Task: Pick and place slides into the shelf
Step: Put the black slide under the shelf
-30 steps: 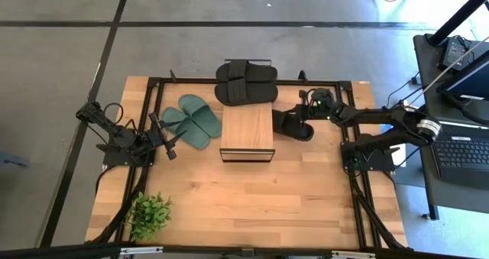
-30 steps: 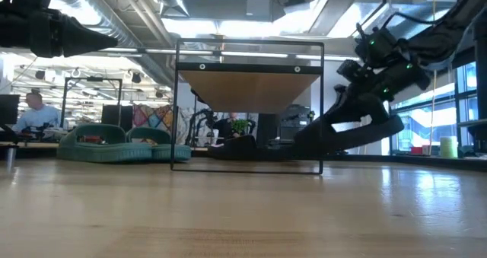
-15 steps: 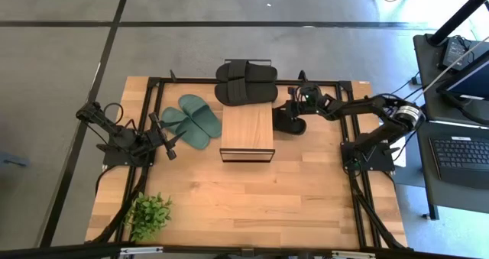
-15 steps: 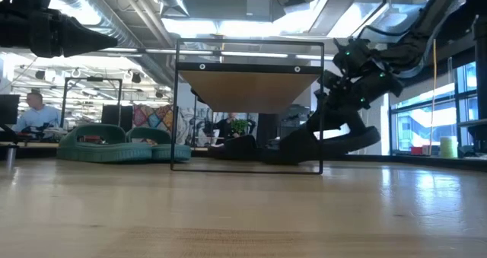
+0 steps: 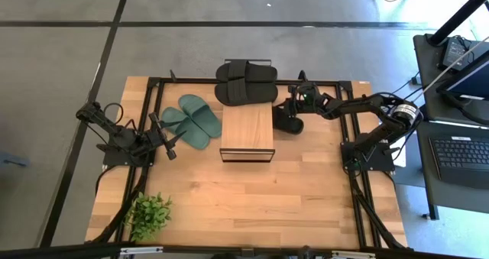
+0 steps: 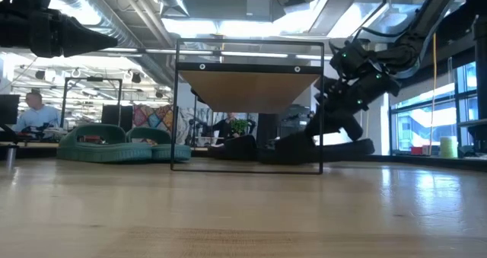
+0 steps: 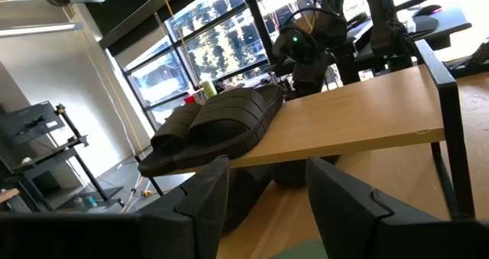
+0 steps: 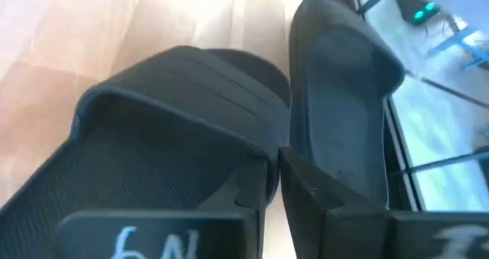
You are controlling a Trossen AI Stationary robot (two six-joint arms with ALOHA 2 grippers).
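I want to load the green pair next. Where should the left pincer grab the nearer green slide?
Best bet: the broad strap of the nearer green slide, from above. It lies flat, sole down, so the arched strap is the only raised part. The open left pincer waits right beside it.

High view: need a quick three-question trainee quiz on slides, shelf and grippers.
1. True or false: the green slides lie on the shelf.
2. The right gripper grips: A) a green slide, B) a black slide, C) the plant.
3. Fill in: ___ other black slides sit on the shelf's top.

Key: 1 false, they lie on the table beside it; 2 B; 3 two.
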